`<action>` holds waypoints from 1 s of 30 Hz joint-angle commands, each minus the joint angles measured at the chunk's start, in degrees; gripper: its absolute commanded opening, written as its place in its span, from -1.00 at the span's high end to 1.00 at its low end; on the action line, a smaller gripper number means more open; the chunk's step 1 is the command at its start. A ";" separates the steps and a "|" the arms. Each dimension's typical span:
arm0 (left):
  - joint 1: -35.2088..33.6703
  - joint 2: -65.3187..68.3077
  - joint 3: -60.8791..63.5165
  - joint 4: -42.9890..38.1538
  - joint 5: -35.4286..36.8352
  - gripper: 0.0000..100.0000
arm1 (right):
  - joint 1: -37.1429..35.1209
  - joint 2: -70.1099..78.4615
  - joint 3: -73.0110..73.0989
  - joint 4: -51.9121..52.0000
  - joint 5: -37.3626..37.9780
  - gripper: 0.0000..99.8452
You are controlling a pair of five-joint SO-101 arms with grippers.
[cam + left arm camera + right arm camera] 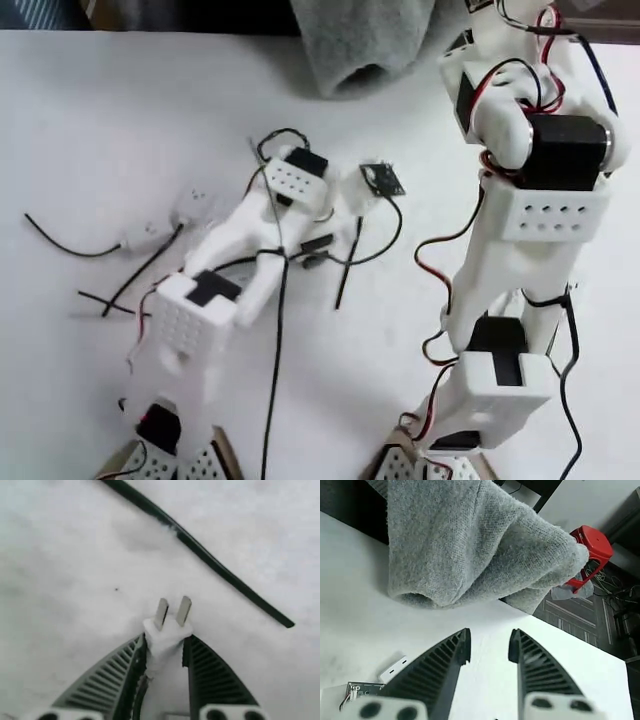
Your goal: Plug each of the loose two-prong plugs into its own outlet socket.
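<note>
The left pincer point(165, 641) is pinching a small white plastic plug point(166, 630) by its body, its 2 metal prongs jutting out just above the white bench point(75, 580), near a thin black cable point(210, 560). It is likely handling light and rigid, best held behind the prongs. The right pincer point(490, 640) is hanging spread, facing a grey knitted sleeve point(470, 545).

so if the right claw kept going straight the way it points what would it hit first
Most likely the grey knitted sleeve draped over the table edge: the open right claw points toward it, with bare table between. Depth is unclear, so this is a guess.
</note>
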State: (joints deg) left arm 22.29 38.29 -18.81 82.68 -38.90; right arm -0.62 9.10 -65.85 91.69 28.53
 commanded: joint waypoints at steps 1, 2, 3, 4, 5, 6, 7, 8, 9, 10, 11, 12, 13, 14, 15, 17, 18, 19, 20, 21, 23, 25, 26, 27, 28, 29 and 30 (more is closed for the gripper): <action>0.84 -0.48 -0.62 0.18 -0.44 0.73 | 0.75 -0.48 -1.76 0.31 -0.62 0.72; 0.84 -0.48 -0.62 0.18 -0.44 0.73 | 0.75 -0.48 -1.76 0.31 -0.62 0.72; 0.92 -0.48 -0.62 0.18 -0.44 0.73 | 0.75 -0.48 -1.76 0.31 -0.62 0.72; 0.92 -0.48 -0.62 0.09 -0.44 0.73 | 0.75 -0.48 -1.76 0.31 -0.62 0.72; 0.92 -0.48 -0.62 0.09 -0.44 0.73 | 0.75 -0.48 -1.76 0.31 -0.62 0.72; 0.84 -0.48 -0.62 0.09 -0.44 0.73 | 0.75 -0.48 -1.76 0.31 -0.62 0.72; 0.84 -0.48 -0.62 0.09 -0.44 0.73 | 0.75 -0.48 -1.76 0.31 -0.62 0.72; 0.75 -0.48 -0.62 0.18 -0.44 0.74 | 0.75 -0.48 -1.76 0.31 -0.62 0.72; 0.84 -0.48 -0.62 0.18 -0.44 0.78 | 0.75 -0.48 -1.76 0.31 -0.62 0.72; 0.92 -0.48 -0.62 0.18 -0.44 0.84 | 0.75 -0.48 -1.76 0.31 -0.62 0.72; 1.01 -0.48 -0.62 0.18 -0.44 0.93 | 0.75 -0.48 -1.76 0.31 -0.62 0.72; 1.10 -0.48 -0.62 0.18 -0.44 0.97 | 0.75 -0.48 -1.76 0.31 -0.62 0.72; 1.10 -0.48 -0.62 0.18 -0.44 0.94 | 0.75 -0.48 -1.76 0.31 -0.62 0.72; 1.10 -0.66 -0.62 0.18 -0.44 0.94 | 0.84 -0.48 -1.76 0.31 -0.62 0.72; 1.10 -0.84 -0.62 0.18 -0.44 0.96 | 0.84 -0.48 -1.85 0.31 -0.62 0.72; 1.10 -1.10 -0.79 0.88 -0.44 0.95 | 0.84 -0.48 -1.85 0.31 -0.62 0.72; 1.19 -1.10 -0.97 1.67 -0.44 0.95 | 0.84 -0.48 -1.85 0.31 -0.62 0.72; 1.54 -1.19 -1.05 2.11 -0.44 0.95 | 0.84 -0.48 -1.93 0.31 -0.62 0.72; 1.98 -1.19 -1.05 2.29 -0.44 0.95 | 0.84 -0.48 -1.93 0.31 -0.62 0.72; 2.24 -1.19 -1.05 2.29 -0.35 0.95 | 0.84 -0.48 -1.93 0.22 -0.62 0.72; 3.12 -1.19 -0.97 3.43 -0.35 0.95 | 0.84 -0.48 -1.93 0.22 -0.62 0.72; 3.91 -1.19 -0.97 5.71 -0.44 0.95 | 0.84 -0.48 -1.93 0.22 -0.62 0.72; 4.35 -1.19 -0.97 6.68 -0.26 0.95 | 0.84 -0.48 -1.93 0.22 -0.62 0.72; 4.62 -1.19 -0.62 7.21 -0.26 0.95 | 0.84 -0.48 -1.93 0.22 -0.62 0.72; 4.70 -1.19 -0.53 7.65 -0.18 0.95 | 0.84 -0.48 -1.93 0.22 -0.62 0.72; 4.62 -0.92 -0.53 7.74 0.09 0.95 | 0.84 -0.48 -1.93 0.22 -0.62 0.72; 4.44 -0.75 -0.53 7.47 0.97 0.95 | 0.84 -0.48 -1.93 0.31 -0.62 0.72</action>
State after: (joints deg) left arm 25.80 38.29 -18.81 89.10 -38.99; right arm -0.18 9.10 -65.85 91.69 28.53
